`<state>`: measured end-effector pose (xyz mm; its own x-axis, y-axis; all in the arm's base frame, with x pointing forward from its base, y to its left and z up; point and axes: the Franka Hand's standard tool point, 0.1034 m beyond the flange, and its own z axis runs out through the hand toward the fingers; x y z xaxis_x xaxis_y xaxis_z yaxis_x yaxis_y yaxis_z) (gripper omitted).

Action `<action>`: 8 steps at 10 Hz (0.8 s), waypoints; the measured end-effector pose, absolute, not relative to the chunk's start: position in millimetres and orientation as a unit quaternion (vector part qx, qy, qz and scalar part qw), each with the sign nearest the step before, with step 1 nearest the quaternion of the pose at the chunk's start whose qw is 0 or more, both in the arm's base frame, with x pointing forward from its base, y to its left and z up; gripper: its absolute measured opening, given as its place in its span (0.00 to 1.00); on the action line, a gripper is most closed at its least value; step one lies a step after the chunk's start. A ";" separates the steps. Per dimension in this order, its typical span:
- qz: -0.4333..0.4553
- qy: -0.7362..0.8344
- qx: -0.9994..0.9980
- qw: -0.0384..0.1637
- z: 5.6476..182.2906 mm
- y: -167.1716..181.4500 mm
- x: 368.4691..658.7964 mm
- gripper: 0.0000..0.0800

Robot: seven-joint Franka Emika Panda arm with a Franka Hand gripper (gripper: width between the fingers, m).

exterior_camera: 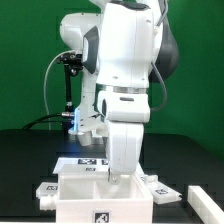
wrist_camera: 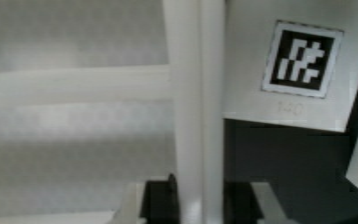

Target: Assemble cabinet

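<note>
The cabinet box [exterior_camera: 80, 198] is white and open-topped, with a marker tag [exterior_camera: 100, 216] on its front, and stands at the table's front. My gripper [exterior_camera: 118, 178] reaches straight down at the box's upper edge, right of its middle. In the wrist view my gripper [wrist_camera: 201, 205] has both dark pads against a thin upright white panel [wrist_camera: 194, 100] that runs between them. A tagged white face [wrist_camera: 304, 58] lies beside that panel. The grasp point is hidden by the hand in the exterior view.
Flat white tagged panels lie on the black table at the exterior view's left [exterior_camera: 45, 190] and right [exterior_camera: 197, 194]. Another tagged white sheet [exterior_camera: 88, 160] lies behind the box. A black camera stand [exterior_camera: 68, 90] rises at the back left.
</note>
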<state>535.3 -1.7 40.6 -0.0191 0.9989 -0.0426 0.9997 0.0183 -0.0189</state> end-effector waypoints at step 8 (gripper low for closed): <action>-0.023 0.531 0.847 -0.001 40.1 55.8 545.3 0.12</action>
